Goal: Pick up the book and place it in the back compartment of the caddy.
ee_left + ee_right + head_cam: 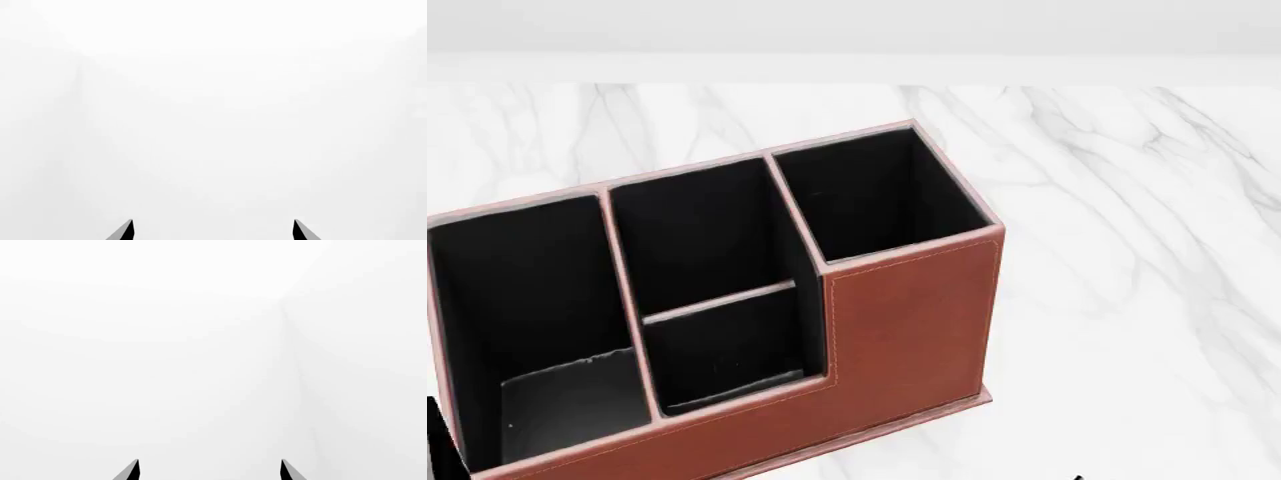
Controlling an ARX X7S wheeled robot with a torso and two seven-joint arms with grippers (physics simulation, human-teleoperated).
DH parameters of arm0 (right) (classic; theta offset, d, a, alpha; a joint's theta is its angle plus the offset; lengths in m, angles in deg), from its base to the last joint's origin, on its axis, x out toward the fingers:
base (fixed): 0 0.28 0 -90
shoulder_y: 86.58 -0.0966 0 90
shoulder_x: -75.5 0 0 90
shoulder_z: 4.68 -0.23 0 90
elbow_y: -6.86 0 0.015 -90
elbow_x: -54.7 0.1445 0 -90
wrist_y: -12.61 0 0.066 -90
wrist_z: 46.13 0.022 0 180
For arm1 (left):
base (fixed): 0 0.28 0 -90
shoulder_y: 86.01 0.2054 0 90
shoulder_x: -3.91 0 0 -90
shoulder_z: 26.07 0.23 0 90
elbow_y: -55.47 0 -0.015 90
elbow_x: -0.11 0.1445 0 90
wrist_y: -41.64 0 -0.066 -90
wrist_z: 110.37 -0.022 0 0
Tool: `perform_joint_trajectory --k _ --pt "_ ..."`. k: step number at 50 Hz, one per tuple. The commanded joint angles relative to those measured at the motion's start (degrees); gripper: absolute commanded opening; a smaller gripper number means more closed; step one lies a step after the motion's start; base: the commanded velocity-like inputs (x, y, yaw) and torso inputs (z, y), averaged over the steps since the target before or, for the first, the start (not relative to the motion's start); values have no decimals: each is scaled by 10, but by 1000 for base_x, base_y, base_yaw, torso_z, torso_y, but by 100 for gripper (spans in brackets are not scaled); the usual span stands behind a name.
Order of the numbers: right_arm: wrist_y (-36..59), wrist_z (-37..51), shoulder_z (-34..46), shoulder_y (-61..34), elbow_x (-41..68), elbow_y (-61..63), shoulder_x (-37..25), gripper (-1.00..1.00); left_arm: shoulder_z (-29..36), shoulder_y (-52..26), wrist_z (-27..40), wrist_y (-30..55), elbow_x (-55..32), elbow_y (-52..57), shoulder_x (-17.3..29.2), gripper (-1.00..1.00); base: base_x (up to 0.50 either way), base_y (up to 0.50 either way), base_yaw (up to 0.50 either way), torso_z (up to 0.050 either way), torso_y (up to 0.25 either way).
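Standing on the white marble tabletop [1121, 250], lower left of the head frame: reddish-brown leather-look caddy [908, 330], black-lined. Back compartment [707, 235], mid-caddy behind the thin divider, holds nothing. Book not visible. Left tool [213, 231] and right tool [210, 471]: tips spread apart, gripping nothing, facing blank white.
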Motion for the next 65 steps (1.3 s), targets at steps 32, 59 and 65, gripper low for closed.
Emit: perform_joint_trajectory --k 32,59,65 --pt "-1 5 14 -2 -2 -2 -5 100 103 -110 -243 136 -186 -60 152 100 0 0 0 0 0" --pt "3 10 16 -5 -1 -4 -9 100 141 -150 -329 202 -248 -77 183 100 0 0 0 0 0" --pt "3 11 18 -6 1 -5 -10 100 148 -154 -337 201 -242 -90 178 100 0 0 0 0 0"
